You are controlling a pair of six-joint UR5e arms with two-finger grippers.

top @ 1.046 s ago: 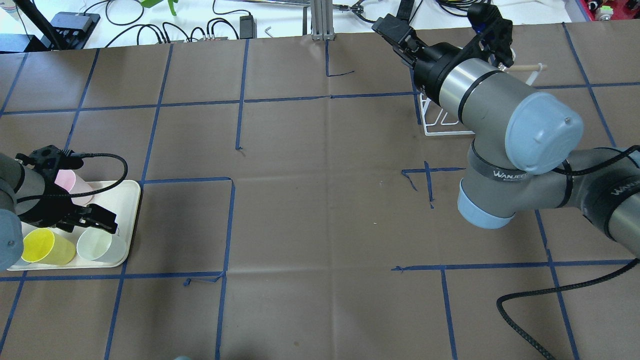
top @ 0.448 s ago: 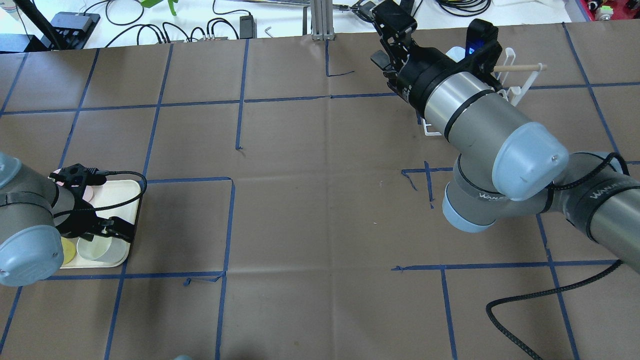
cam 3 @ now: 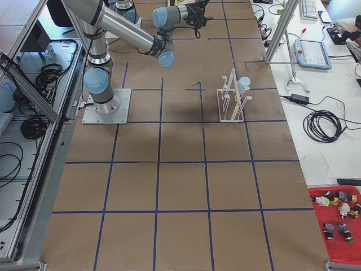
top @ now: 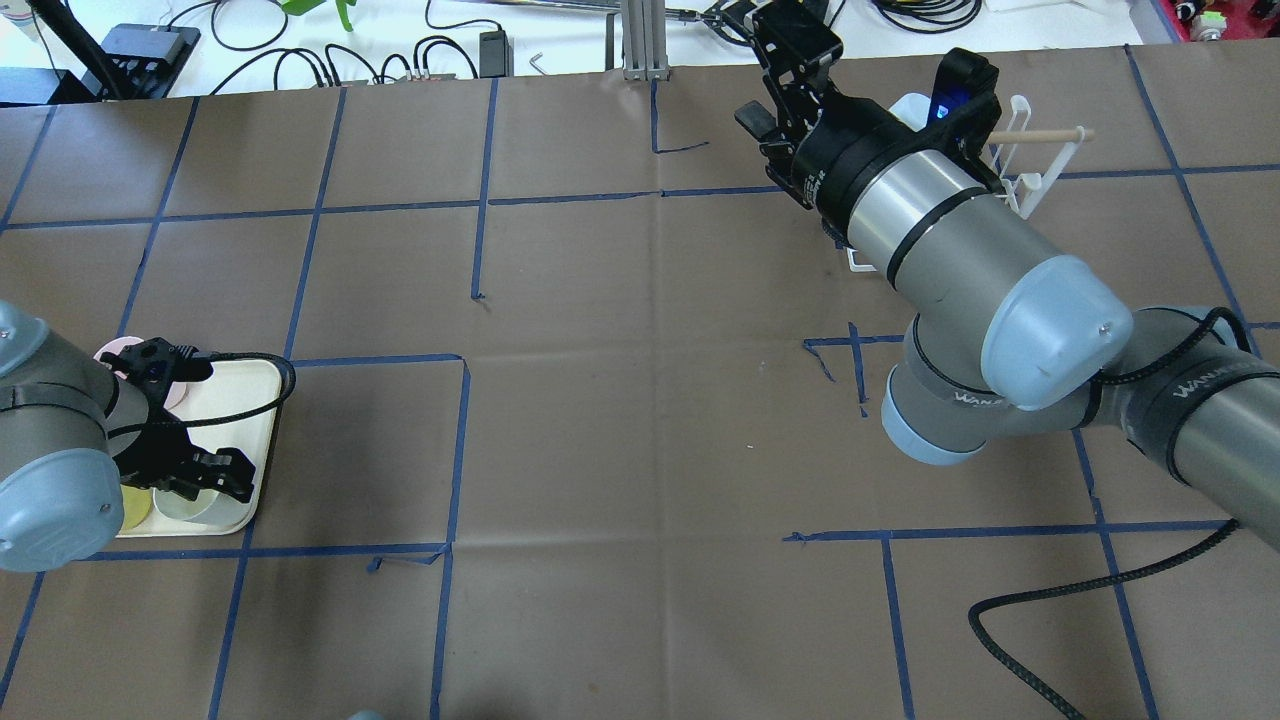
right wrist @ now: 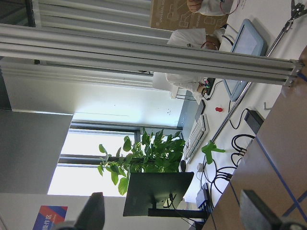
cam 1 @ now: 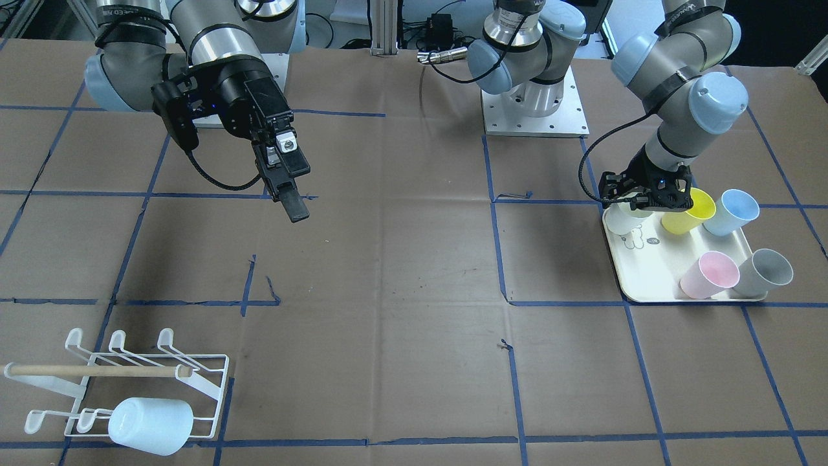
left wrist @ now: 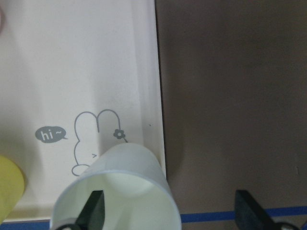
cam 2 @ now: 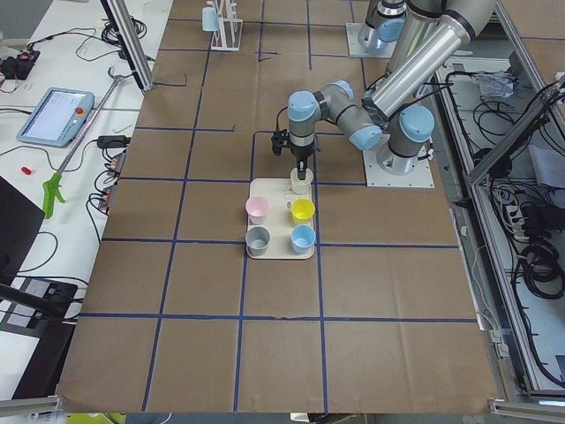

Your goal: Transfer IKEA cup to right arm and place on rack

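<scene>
My left gripper (top: 200,475) is open and lowered over a pale white cup (left wrist: 120,191) that lies at the corner of the cream tray (cam 1: 647,272). In the left wrist view one finger (left wrist: 93,208) is inside the cup's mouth and the other (left wrist: 249,208) is outside, over the table. My right gripper (cam 1: 288,184) is open and empty, held high above the table's middle-right. The white wire rack (cam 1: 116,382) with its wooden dowel holds one pale blue cup (cam 1: 152,424). The rack (top: 1030,170) is partly hidden behind the right arm in the overhead view.
On the tray lie a yellow cup (cam 1: 689,210), a light blue cup (cam 1: 731,212), a pink cup (cam 1: 708,275) and a grey cup (cam 1: 766,272). Blue tape lines grid the brown table. Cables and an aluminium post (top: 640,40) stand past the far edge.
My left gripper has come down over the pale cup. My right arm has risen a little and turned.
</scene>
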